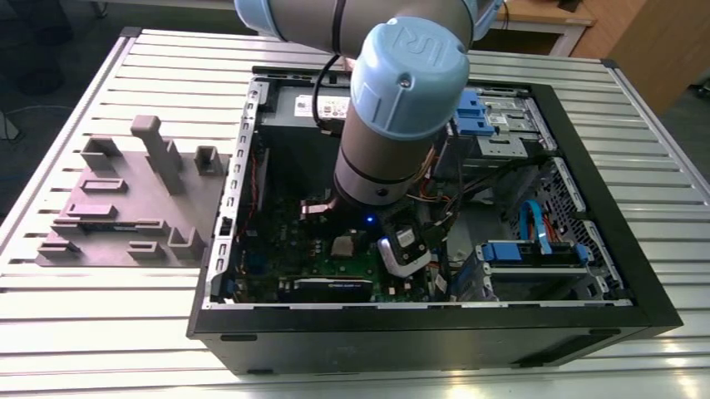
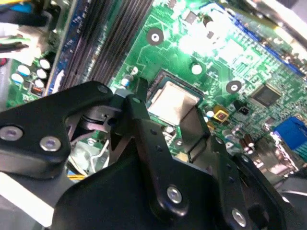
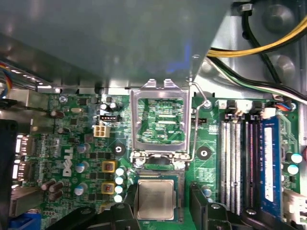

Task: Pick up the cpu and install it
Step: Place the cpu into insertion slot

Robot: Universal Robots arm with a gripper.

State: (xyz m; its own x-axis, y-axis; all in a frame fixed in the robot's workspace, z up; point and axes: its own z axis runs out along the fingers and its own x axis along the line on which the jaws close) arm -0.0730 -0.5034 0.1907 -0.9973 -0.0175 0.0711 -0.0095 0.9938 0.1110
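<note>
Arm reaching straight down into open computer case (image 1: 621, 307), claw (image 3: 160, 203) half open astride cpu (image 3: 155, 199), gripping nothing

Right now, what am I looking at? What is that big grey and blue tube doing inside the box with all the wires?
The tube is a robot arm. It reaches down into an open computer case that lies on a slatted metal table. One picture comes from a camera off to the side; the other two come from cameras riding near the arm's wrist, looking down at the green circuit board. The silver square is the cpu, the computer's brain. It lies in its socket, with the metal holding frame flipped open beside it. The black gripper hangs just over the chip, its fingers on either side. A grey plastic fixture sits beside the case.
</note>
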